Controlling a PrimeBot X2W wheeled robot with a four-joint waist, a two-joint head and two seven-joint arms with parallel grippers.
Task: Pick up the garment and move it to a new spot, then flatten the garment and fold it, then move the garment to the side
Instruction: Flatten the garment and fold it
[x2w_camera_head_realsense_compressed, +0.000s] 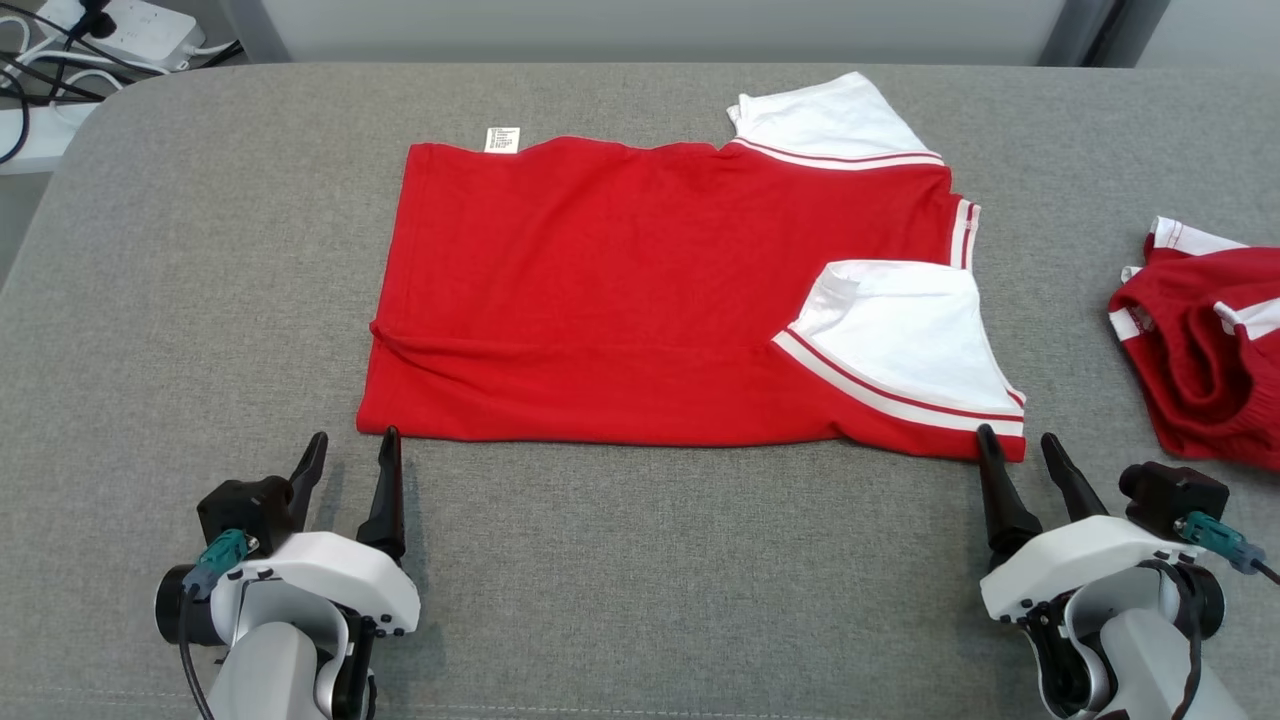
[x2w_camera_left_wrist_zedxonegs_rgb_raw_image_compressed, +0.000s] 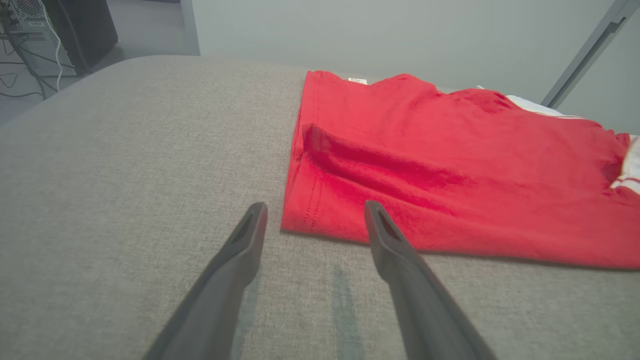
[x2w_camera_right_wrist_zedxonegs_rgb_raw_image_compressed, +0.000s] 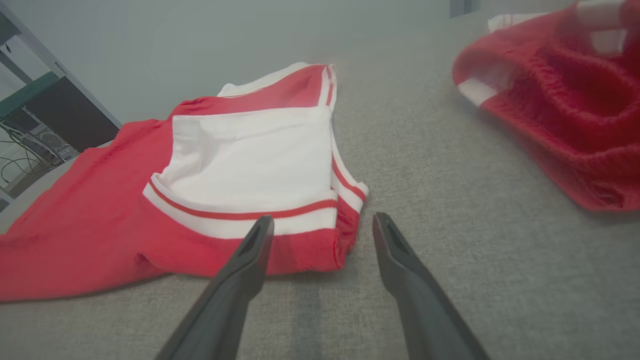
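I note the garment folded flat mid-table; left gripper and right gripper sit at its near corners, jaws wide, apparently empty.

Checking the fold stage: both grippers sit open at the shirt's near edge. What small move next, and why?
Probably ease both forward and pinch the near hem: the left gripper and right gripper stand open at the near corners of the red shirt, lying flat, sleeves in.
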